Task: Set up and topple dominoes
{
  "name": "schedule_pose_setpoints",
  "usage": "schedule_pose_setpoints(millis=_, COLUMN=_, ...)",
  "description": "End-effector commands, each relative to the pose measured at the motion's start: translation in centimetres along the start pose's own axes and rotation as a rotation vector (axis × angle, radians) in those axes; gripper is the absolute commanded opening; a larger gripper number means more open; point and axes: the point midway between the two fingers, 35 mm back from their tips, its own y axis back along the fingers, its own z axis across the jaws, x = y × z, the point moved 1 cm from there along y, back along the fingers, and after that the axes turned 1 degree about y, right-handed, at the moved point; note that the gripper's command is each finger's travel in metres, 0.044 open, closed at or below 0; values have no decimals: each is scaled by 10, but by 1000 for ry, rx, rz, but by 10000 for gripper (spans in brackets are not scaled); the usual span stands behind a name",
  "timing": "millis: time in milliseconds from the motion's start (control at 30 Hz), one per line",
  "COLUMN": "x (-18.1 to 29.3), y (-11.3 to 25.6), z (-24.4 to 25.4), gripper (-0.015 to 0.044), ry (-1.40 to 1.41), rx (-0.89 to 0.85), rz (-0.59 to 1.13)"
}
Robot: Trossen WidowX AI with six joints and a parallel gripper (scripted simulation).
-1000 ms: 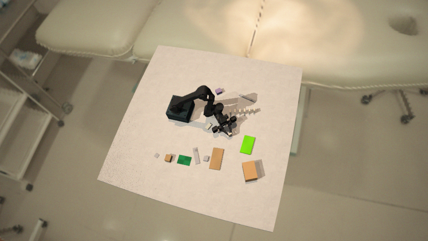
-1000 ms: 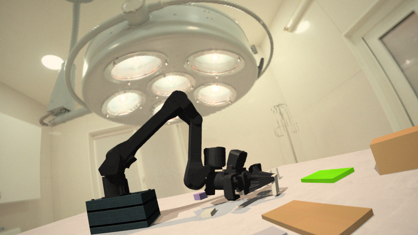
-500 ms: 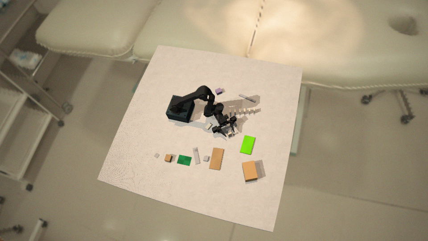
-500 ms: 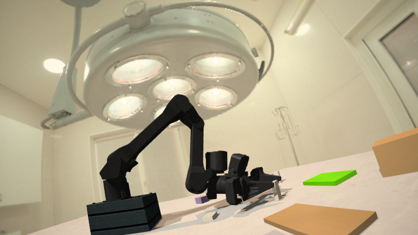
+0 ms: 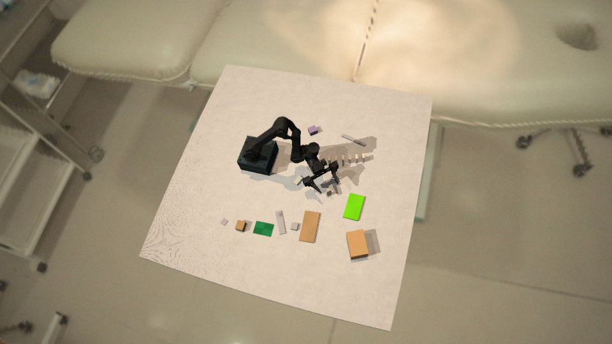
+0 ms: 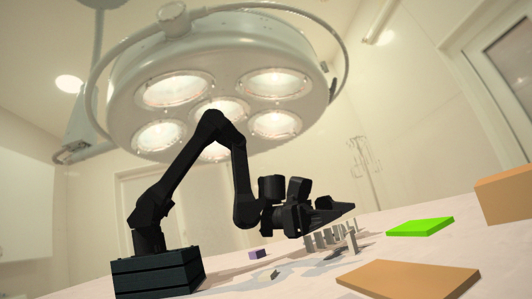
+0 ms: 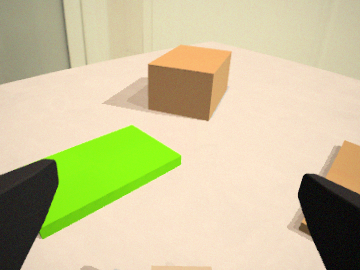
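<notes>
Several pale dominoes stand in a row, such as the near-end one (image 5: 329, 160) (image 6: 308, 243) and the far-end one (image 5: 363, 158); the arm partly hides the row in the top view. One domino (image 5: 329, 193) (image 6: 352, 243) stands upright by itself, off to the row's side; its top edge (image 7: 181, 268) shows at the bottom of the wrist view. My gripper (image 5: 329, 187) (image 6: 347, 209) (image 7: 181, 179) is wide open and empty, its fingers above and either side of that lone domino, not touching it as far as I can see. A cream domino (image 5: 298, 179) (image 6: 267, 275) lies flat nearer the arm's base.
A lime slab (image 5: 354, 206) (image 6: 420, 226) (image 7: 110, 172) and an orange box (image 5: 357, 243) (image 7: 185, 85) lie beyond the fingers. An orange board (image 5: 309, 226) (image 6: 409, 278), a green tile (image 5: 262, 228) and small blocks line the front. A purple block (image 5: 312, 130) and grey bar (image 5: 353, 139) lie behind.
</notes>
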Motion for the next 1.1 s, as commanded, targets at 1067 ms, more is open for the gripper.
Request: schedule_pose_setpoints(millis=1067, x=-34, y=-85, z=50, gripper=440, ry=80, rx=-165, rz=894)
